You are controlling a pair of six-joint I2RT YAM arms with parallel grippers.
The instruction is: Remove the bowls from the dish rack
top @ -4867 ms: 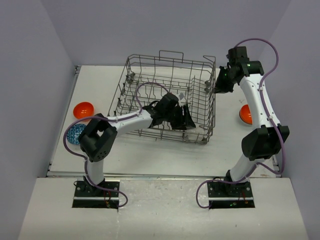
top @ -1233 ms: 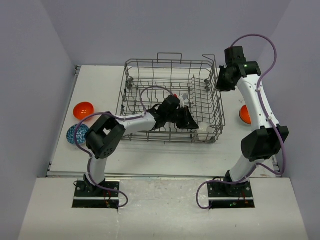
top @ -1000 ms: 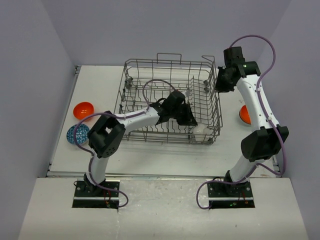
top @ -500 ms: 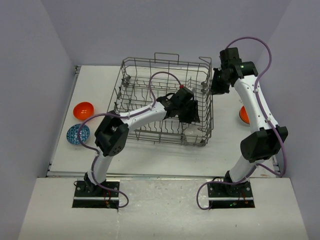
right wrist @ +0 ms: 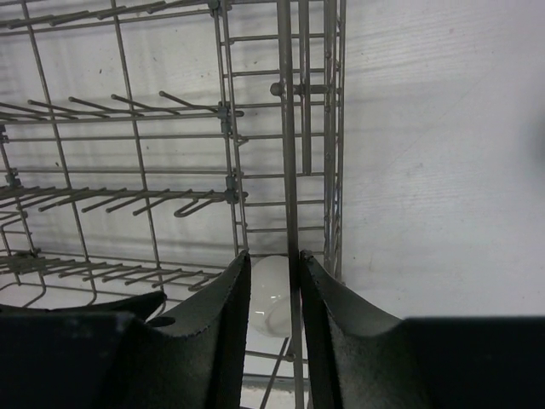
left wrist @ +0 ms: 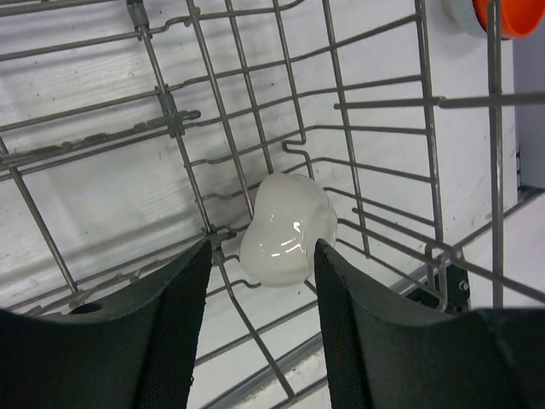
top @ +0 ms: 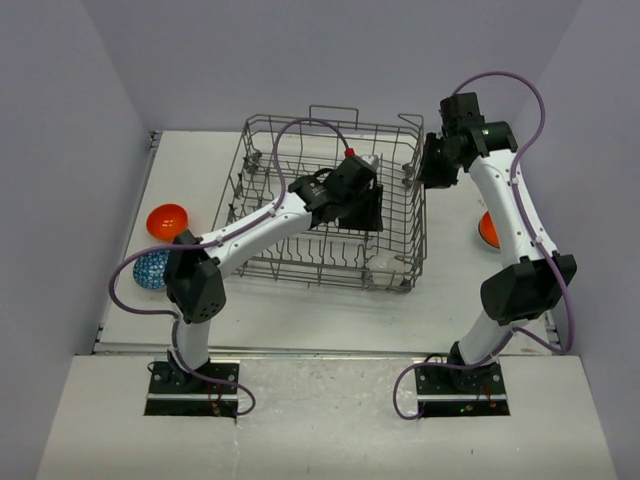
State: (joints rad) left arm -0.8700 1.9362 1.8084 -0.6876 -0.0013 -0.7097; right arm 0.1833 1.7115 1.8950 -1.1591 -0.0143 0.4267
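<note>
The grey wire dish rack (top: pixel 262 126) stands mid-table. A plain white bowl (top: pixel 389 266) lies inside it at the near right corner. My left gripper (top: pixel 368 206) hangs open inside the rack above that white bowl (left wrist: pixel 285 228), not touching it. My right gripper (top: pixel 418 172) is at the rack's right rim, jaws open, with an upright rack wire (right wrist: pixel 289 170) running between the fingers. Outside the rack, an orange bowl (top: pixel 167 220) and a blue speckled bowl (top: pixel 148 270) sit at the left. Another orange bowl (top: pixel 488 229) sits at the right, partly behind the right arm.
Grey walls close in the table on the left, back and right. The left arm stretches from its base over the rack's near left side. Rows of upright tines (right wrist: pixel 128 200) line the rack floor. The table's front edge (top: pixel 300 350) runs just past the rack.
The right gripper has gone from shut to open. The left gripper has lifted up and back from the white bowl, which stays in the rack's corner. The rack has shifted a little.
</note>
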